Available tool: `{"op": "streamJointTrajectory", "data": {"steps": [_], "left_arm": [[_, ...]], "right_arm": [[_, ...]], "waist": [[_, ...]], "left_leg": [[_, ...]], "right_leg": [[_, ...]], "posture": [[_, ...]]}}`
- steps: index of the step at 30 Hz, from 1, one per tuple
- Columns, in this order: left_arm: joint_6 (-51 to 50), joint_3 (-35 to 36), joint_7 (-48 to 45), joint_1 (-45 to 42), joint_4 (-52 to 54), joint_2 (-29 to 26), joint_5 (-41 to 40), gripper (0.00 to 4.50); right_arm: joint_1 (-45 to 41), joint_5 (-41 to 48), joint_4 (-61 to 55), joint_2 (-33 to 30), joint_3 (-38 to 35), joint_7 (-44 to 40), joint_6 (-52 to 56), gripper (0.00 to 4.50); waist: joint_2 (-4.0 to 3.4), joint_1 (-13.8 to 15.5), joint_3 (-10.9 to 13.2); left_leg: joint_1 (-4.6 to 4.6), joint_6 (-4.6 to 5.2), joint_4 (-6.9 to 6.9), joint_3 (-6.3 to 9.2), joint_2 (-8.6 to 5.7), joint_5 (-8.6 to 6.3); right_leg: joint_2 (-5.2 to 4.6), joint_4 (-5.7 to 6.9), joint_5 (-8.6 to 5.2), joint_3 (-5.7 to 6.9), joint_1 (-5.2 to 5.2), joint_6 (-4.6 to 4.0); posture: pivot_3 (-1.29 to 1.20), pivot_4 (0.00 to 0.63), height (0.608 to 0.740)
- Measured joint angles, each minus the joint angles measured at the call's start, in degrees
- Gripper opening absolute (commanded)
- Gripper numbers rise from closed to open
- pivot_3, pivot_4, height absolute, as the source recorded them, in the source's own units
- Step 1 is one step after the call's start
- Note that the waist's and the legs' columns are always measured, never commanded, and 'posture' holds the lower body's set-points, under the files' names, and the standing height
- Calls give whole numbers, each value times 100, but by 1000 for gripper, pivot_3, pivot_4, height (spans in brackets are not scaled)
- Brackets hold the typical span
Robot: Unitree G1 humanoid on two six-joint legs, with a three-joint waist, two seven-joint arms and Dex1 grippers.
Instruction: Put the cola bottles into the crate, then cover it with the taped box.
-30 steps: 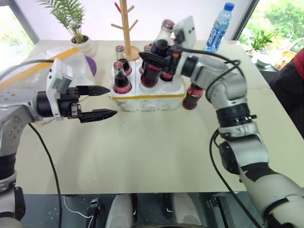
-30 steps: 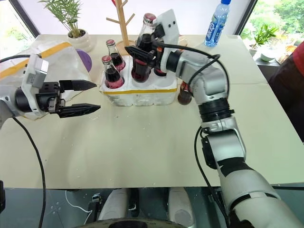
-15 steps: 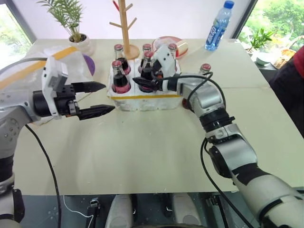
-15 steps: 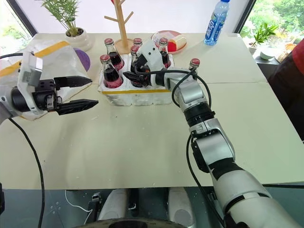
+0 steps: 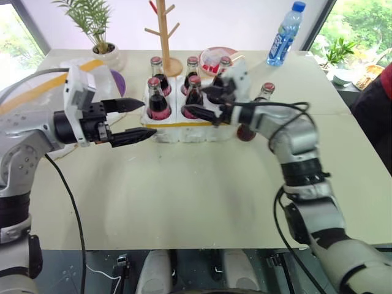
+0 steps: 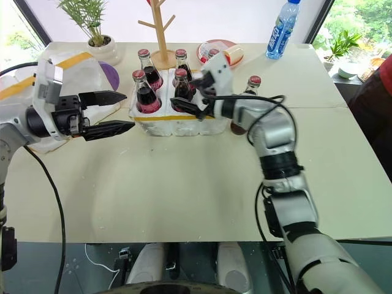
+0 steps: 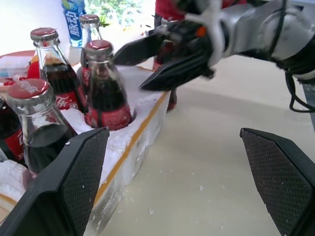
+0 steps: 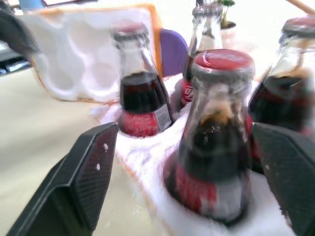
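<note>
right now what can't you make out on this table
- The cola bottle left outside the crate: the right gripper and its arm hide its middle in the left eye view.
- The taped box: the left gripper and its arm cover much of it in the right eye view.

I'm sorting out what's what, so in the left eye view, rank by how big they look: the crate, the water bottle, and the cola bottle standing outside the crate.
Largest to smallest:
1. crate
2. water bottle
3. cola bottle, though the right arm hides part of it

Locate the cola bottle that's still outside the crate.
That bottle stands on the table just right of the crate, behind the right gripper's arm.
</note>
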State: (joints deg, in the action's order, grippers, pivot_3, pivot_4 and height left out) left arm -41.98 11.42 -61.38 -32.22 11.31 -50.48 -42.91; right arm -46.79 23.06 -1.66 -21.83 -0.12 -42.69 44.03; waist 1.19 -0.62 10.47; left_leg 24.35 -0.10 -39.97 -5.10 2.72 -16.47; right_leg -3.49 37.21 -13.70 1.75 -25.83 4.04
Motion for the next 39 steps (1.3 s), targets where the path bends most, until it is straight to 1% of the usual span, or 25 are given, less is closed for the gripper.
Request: {"op": "streamJointTrajectory", "data": {"steps": [2,5,7,10,13,17,23,31,36,37,38,39], "left_arm": [[23,-88,-46,-75,-78,24,26,4500],[73,-214,-114,-235,-227,132,81,4500],[114,-346,-204,-344,-294,189,119,4500],[151,-457,-302,-460,-414,264,153,4500],[233,-618,-375,-604,-512,371,250,4500],[266,-727,-479,-801,-670,450,341,4500],[280,-793,-511,-862,-717,490,418,4500],[259,-768,-479,-839,-638,406,424,4500],[242,-726,-441,-720,-548,328,418,4500],[242,-717,-435,-715,-539,326,416,4500],[242,-712,-428,-713,-534,324,416,4500],[241,-703,-419,-707,-528,323,415,4500]], "right_arm": [[483,304,-823,-308,-228,121,629,4378],[1093,688,-1680,-536,-540,394,1418,4378],[1548,949,-2258,-644,-912,651,1896,4378],[2050,1035,-2725,-677,-1297,1067,2188,4378],[2361,867,-2733,-671,-1456,1513,2160,4378],[2371,615,-2413,-539,-1479,1951,1665,4378],[2087,267,-1602,-379,-1255,2141,875,4378],[1649,-43,-425,-337,-901,1976,-9,4378],[1202,-232,603,-240,-700,1755,-579,4378],[1102,-280,859,-189,-670,1707,-722,3993],[1030,-322,1055,-165,-653,1675,-832,3820],[968,-354,1245,-163,-636,1615,-952,3508]], "waist": [[0,-1,-1],[0,-14,-1],[0,-1,-1],[2,-2,-2],[2,-3,-2],[2,-16,-2],[2,-13,-2],[2,-15,-2],[1,-23,-2],[1,-22,-1],[1,-22,-1],[1,-22,-1]], "left_leg": [[-4,24,0,1,0,-14],[-7,26,0,0,-1,-14],[-8,26,0,1,-1,-15],[-12,26,-1,1,-2,-15],[-22,26,-2,1,-5,-15],[-29,27,-1,4,-4,-15],[-29,27,-2,4,-3,-15],[-29,27,-1,5,-2,-15],[-32,27,-1,5,-1,-15],[-31,27,-1,5,-1,-15],[-31,27,-1,4,0,-15],[-31,27,-1,4,0,-15]], "right_leg": [[4,1,0,0,2,0],[8,4,0,-1,3,-1],[9,4,0,0,5,-1],[9,3,0,-1,10,0],[9,2,0,-2,19,-1],[17,2,-1,-4,22,-1],[17,2,-1,-5,23,-1],[17,1,-1,-5,25,-1],[18,1,-1,-5,26,-1],[18,1,-1,-5,26,-1],[18,1,-1,-5,26,-1],[18,0,-1,-5,26,-1]], "posture": [[0,150,740],[0,150,740],[0,150,740],[0,150,740],[0,150,740],[0,150,740],[0,150,740],[0,150,740],[0,150,740],[0,150,740],[0,150,740],[0,150,740]]}}
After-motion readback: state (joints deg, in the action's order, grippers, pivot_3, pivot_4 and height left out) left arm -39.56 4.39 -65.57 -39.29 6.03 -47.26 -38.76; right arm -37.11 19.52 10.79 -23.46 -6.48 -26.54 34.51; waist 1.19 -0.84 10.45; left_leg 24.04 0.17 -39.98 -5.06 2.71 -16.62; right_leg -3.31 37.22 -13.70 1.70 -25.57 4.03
